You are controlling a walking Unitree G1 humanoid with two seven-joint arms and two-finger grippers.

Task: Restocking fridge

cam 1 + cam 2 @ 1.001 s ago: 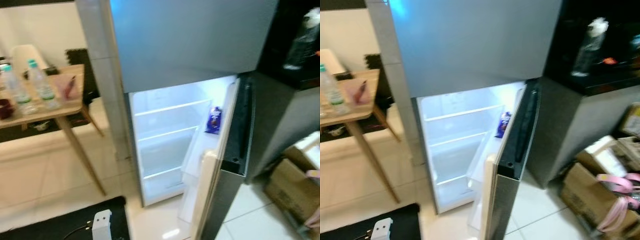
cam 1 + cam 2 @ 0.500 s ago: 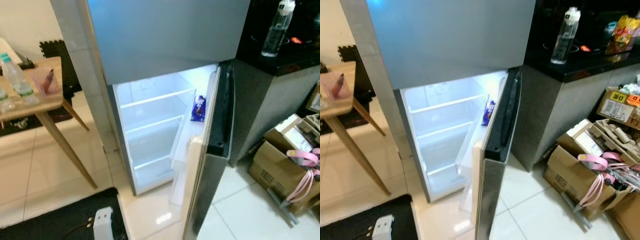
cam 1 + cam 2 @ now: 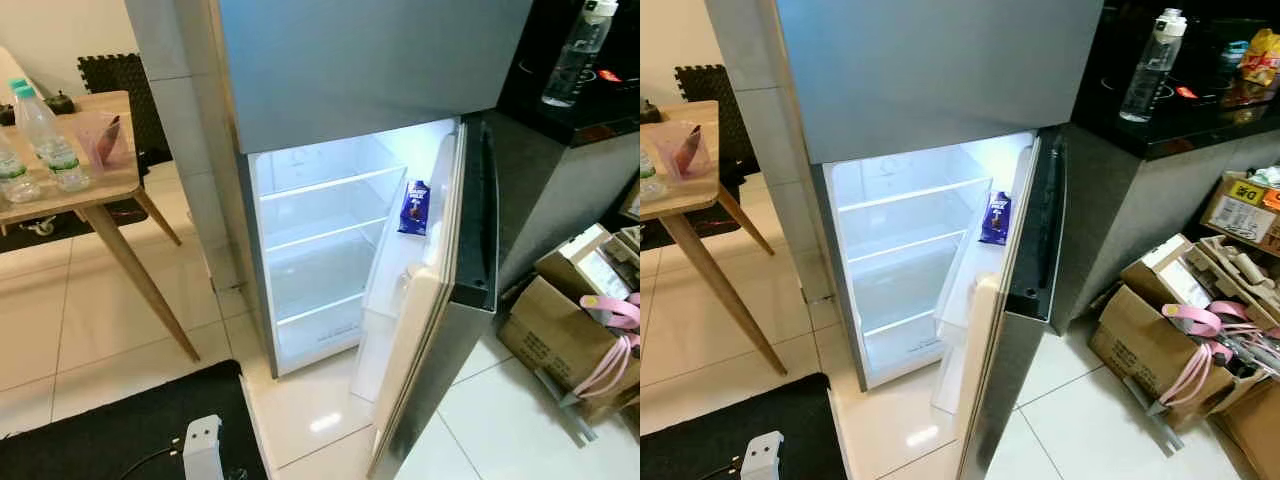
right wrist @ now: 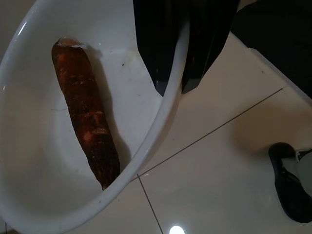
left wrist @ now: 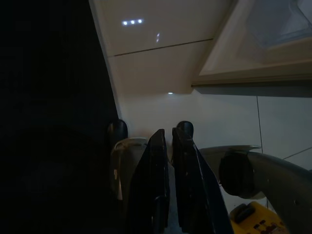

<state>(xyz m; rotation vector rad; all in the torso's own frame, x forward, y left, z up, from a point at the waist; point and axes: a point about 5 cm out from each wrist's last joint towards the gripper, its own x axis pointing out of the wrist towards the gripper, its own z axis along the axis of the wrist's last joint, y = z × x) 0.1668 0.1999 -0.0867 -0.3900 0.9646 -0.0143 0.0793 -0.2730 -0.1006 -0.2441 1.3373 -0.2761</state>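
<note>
At 9 o'clock a pale wooden table (image 3: 100, 190) is standing on slanted legs, carrying 3 clear plastic water bottles (image 3: 48, 140) with ribbed sides and green caps, plus 1 translucent pink cup (image 3: 104, 138) with something red in it. A black mat (image 3: 110, 430) with a matte surface is lying on the glossy cream floor tiles (image 3: 90, 330) at 7 o'clock, and a small white part of the robot's arm is hanging above it.

At the centre the tall grey fridge (image 3: 370, 70) is showing a smooth metallic upper door, while its lower door (image 3: 440, 330) is standing wide open. The lit white compartment is showing 3 thin shelves (image 3: 330, 185), and 1 small blue carton (image 3: 415, 208) is standing upright in the door rack.

The left gripper (image 5: 169, 134) is hanging over the tiles, its 2 long black fingers (image 5: 155, 165) pressed almost together, holding nothing. The right gripper (image 4: 171, 91) is pointing down at the floor, its 2 fingers pinching the rim of a smooth round white bowl (image 4: 39, 161); 1 long, rough, reddish-brown root (image 4: 87, 114) is lying inside, touching the bowl's wall.

At 2 o'clock 1 clear bottle (image 3: 1150, 68) with a white cap is standing on a shiny black counter (image 3: 1200, 120), with a yellow snack bag (image 3: 1262, 55) beyond it. At 4 o'clock several brown cardboard boxes (image 3: 1150, 350) are crowding the floor, pink straps (image 3: 1220, 330) draped over them.
</note>
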